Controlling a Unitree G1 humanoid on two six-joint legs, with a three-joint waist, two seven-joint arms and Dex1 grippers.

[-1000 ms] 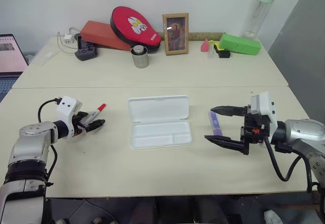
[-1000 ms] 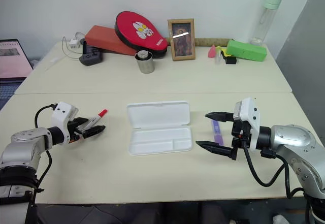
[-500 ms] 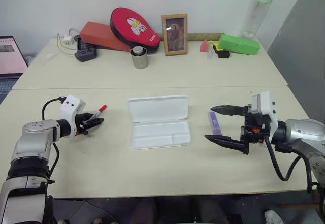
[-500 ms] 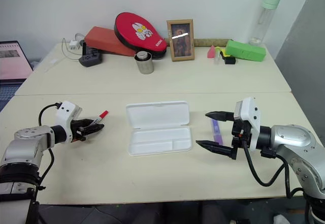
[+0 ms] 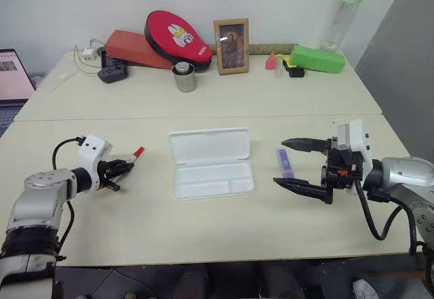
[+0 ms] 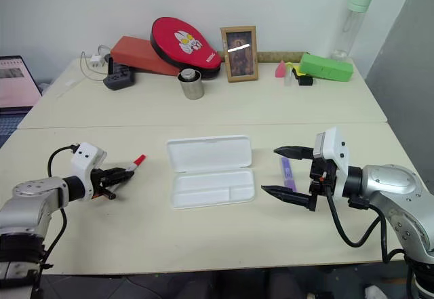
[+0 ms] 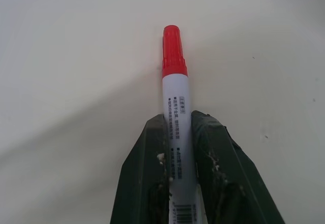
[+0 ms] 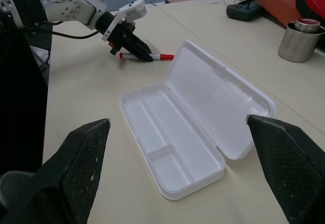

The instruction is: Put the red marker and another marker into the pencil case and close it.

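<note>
Left gripper [image 7: 176,155] clamped on the red marker [image 7: 175,115], both fingers against the white barrel, red cap jutting out toward 2 o'clock, low over the table [image 5: 203,234]. Pencil case [image 5: 211,164] lies open at 3 o'clock from it, tray bare. Right gripper [image 5: 298,167] spread wide, empty, purple marker [image 5: 285,163] lying at 9 o'clock from it. Advice: lift clear, carry the barrel parallel to the long tray compartment, lower before releasing

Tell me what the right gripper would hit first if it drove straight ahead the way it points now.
Probably the pencil case. The right gripper, jaws wide open, points across the table at the open case, whose tray lies straight ahead. The purple marker lies between its fingers, apparently below them; height is hard to judge.
</note>
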